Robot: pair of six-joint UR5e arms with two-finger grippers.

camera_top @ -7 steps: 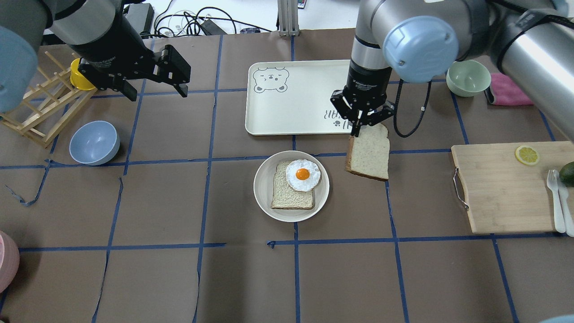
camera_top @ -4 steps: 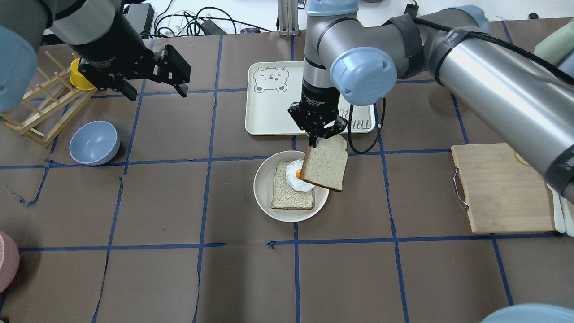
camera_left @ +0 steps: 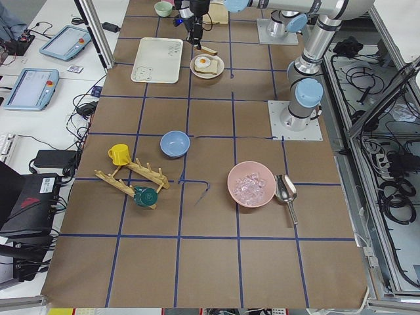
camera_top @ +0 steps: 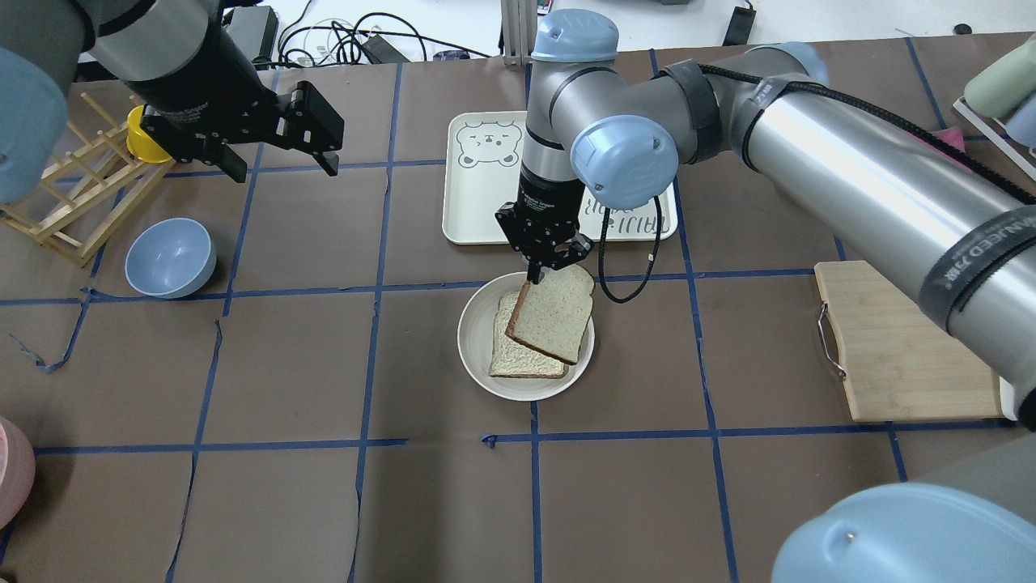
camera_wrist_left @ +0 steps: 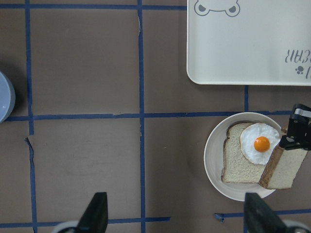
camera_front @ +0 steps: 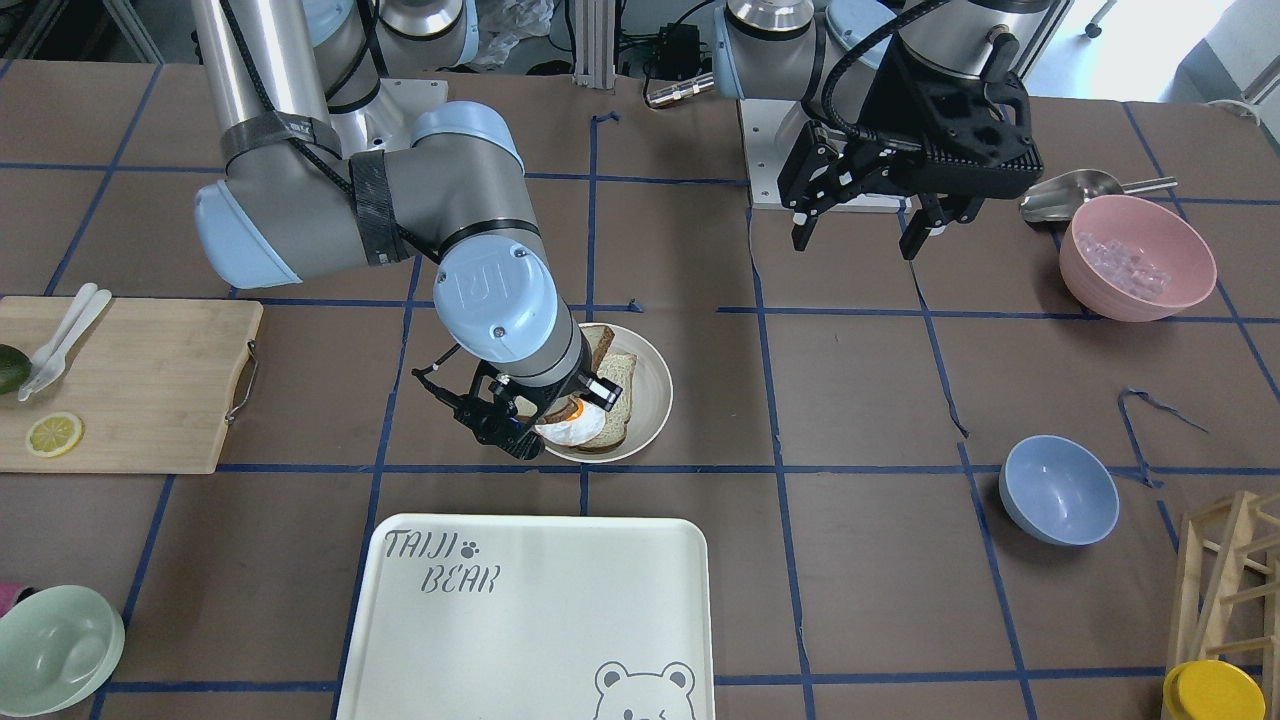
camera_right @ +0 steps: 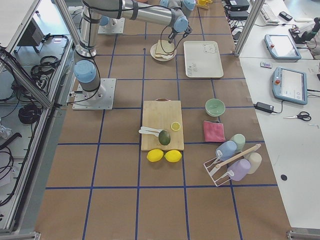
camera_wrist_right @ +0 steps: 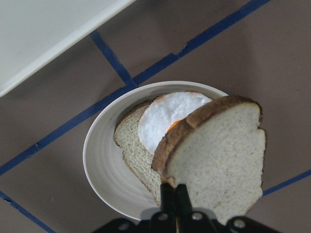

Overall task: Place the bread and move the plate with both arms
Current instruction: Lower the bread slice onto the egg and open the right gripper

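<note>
My right gripper (camera_top: 535,278) is shut on the far edge of the bread (camera_top: 553,324), a speckled slice with a dark crust. It holds the slice tilted just above the round cream plate (camera_top: 473,336). On the plate lie a paler slice (camera_top: 506,360) and a fried egg (camera_wrist_left: 261,143). The right wrist view shows the held bread (camera_wrist_right: 223,155) partly over the egg (camera_wrist_right: 170,116), apart from it. My left gripper (camera_top: 283,166) is open and empty, hovering far to the left of the plate; its wrist view shows the plate (camera_wrist_left: 214,160) at lower right.
The bear-print tray (camera_top: 486,194) lies just beyond the plate. A blue bowl (camera_top: 170,257), a wooden rack (camera_top: 73,202) and a yellow cup (camera_top: 142,138) stand at the left. A cutting board (camera_top: 906,348) lies at the right. A pink bowl (camera_front: 1135,260) sits near the left arm's base.
My right arm has carried the bread leftward from beside the tray to over the plate and lowered it, so it now covers the egg from above. The left arm has not moved.
</note>
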